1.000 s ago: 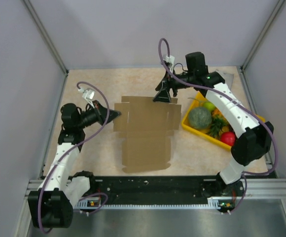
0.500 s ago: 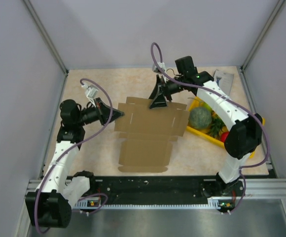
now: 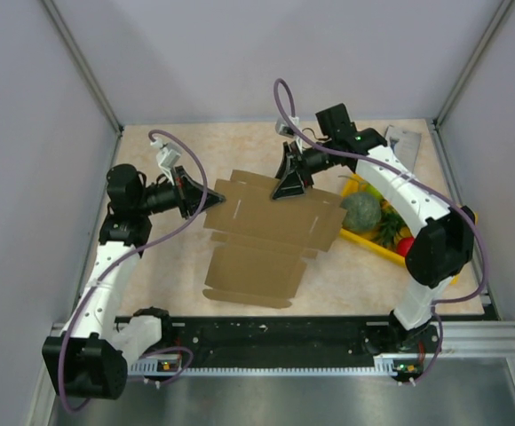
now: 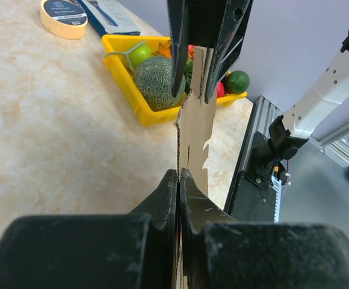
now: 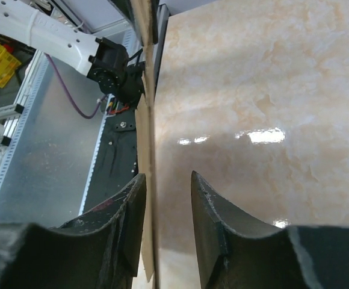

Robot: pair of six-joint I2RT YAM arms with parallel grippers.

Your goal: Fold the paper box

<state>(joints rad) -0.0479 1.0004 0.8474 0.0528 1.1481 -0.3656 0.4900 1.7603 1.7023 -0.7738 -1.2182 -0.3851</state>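
Above table centre: paper box (image 3: 262, 240) held up as unfolded sheet, no walls raised. Left gripper (image 3: 209, 197) pinching sheet's 10 o'clock corner, fingers clamping tight. Right gripper (image 3: 289, 189) straddling 12 o'clock edge, fingers parted, not clamping. Judging: early positioning step underway. Next move calling for right fingers closing on edge, then creasing first flap.

Brown paper box (image 5: 145, 144) inside spread hand (image 5: 167, 180)

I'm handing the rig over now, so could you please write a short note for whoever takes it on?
Left tool: shut on the left edge of the box.
Right tool: open, fingers astride the far edge, not clamped.
The box is a flat, unfolded sheet held up above mid-table, beside the yellow tray.
Done: nothing folded yet.
Left: every flap and wall.
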